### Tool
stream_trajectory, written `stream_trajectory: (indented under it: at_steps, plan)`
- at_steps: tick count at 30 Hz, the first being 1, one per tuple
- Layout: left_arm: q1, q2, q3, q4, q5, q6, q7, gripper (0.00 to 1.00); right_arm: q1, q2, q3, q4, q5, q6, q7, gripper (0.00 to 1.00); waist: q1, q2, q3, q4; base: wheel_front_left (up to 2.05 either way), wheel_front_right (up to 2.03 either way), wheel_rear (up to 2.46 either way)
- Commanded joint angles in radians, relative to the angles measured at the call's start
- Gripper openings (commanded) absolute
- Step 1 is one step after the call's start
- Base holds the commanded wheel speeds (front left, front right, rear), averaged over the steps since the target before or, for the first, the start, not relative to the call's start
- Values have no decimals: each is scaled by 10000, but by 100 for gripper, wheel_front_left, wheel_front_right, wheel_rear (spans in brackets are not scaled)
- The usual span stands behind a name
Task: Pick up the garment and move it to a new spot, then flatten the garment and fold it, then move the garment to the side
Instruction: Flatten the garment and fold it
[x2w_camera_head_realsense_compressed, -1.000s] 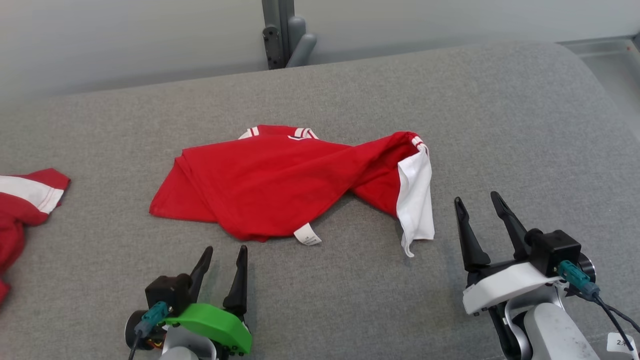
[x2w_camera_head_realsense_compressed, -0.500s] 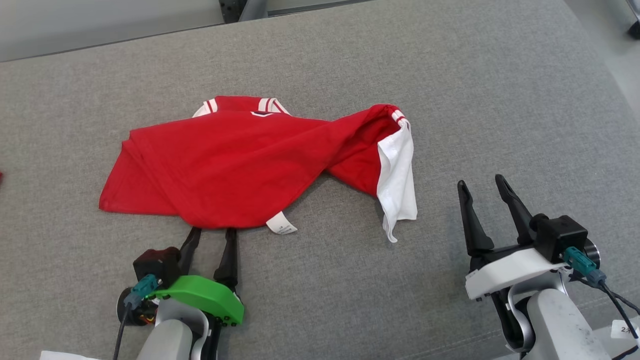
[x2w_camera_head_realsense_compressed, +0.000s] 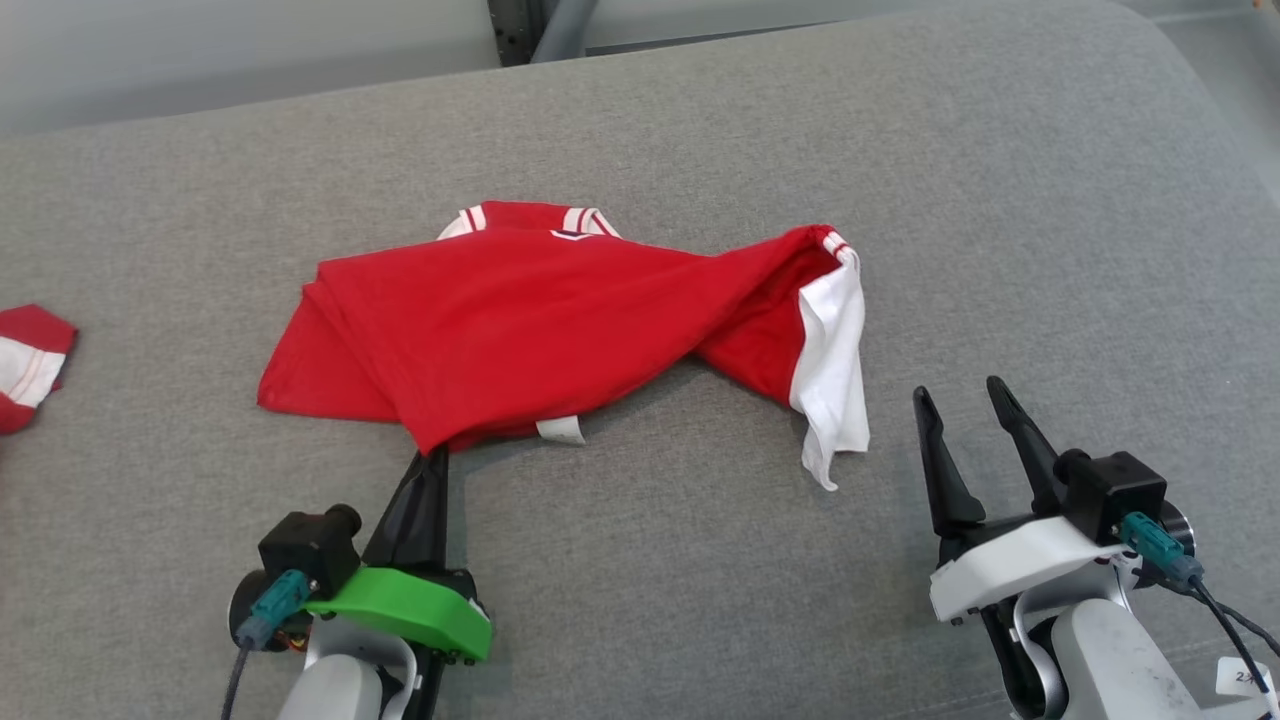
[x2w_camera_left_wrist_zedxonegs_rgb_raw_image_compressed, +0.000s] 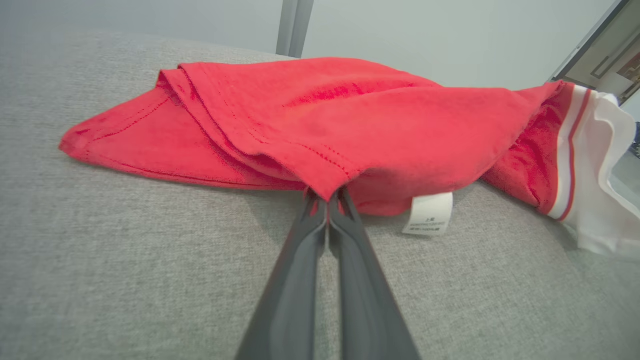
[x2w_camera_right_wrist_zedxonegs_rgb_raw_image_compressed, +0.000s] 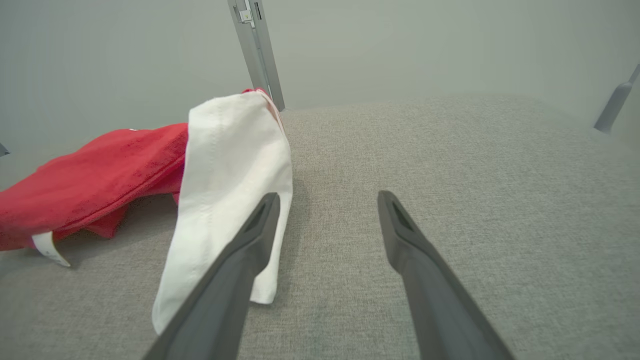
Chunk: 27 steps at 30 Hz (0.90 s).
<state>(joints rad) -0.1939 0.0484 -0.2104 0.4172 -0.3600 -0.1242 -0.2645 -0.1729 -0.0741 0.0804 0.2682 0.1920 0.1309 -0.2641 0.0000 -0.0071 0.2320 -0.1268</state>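
Note:
The garment (x2w_camera_head_realsense_compressed: 530, 320) is a red shirt with a white panel at its right end, lying crumpled on the grey cushion. My left gripper (x2w_camera_head_realsense_compressed: 435, 458) is shut on its near hem, which is lifted a little off the fabric surface; the left wrist view shows both fingers pinched together under the red hem (x2w_camera_left_wrist_zedxonegs_rgb_raw_image_compressed: 327, 187), with a white care label (x2w_camera_left_wrist_zedxonegs_rgb_raw_image_compressed: 430, 214) just right of them. My right gripper (x2w_camera_head_realsense_compressed: 960, 400) stands open to the right of the white panel (x2w_camera_right_wrist_zedxonegs_rgb_raw_image_compressed: 225, 200), fingers apart and empty, its left finger close to that white cloth.
Another red and white cloth (x2w_camera_head_realsense_compressed: 25, 365) lies at the left edge of the head view. The grey cushion (x2w_camera_head_realsense_compressed: 1000, 200) stretches wide to the right and behind the garment. A grey metal post (x2w_camera_right_wrist_zedxonegs_rgb_raw_image_compressed: 255, 50) stands behind the cushion.
My left gripper went forward to the garment's near hem and closed on it, raising the hem slightly. The head camera shifted. The right gripper stayed open in place.

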Motion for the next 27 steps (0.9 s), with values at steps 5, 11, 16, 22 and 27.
stream_trajectory:
  at_steps: [5,11,16,22,27]
  plan:
    - [343,34,388,-894,474,-58,2,0,339,62,-63,149,129,-3,-4,100,0,71,-925,1077,0,0,0]
    - [567,338,263,-761,224,-71,7,0,530,150,-7,228,197,-3,-4,100,0,71,-1449,1740,0,0,0]
    - [348,1319,-978,66,-1315,-72,465,0,744,199,-53,274,183,-3,-4,100,0,71,-1673,1965,0,0,0]
    - [678,2609,-2143,-31,-3321,-74,1988,0,955,213,-265,288,185,-3,-4,100,0,71,-1720,2037,0,0,0]
    - [396,3268,-2415,13,-4380,-74,2913,5,794,215,-230,249,94,-3,-4,100,0,71,-1446,1831,0,0,0]
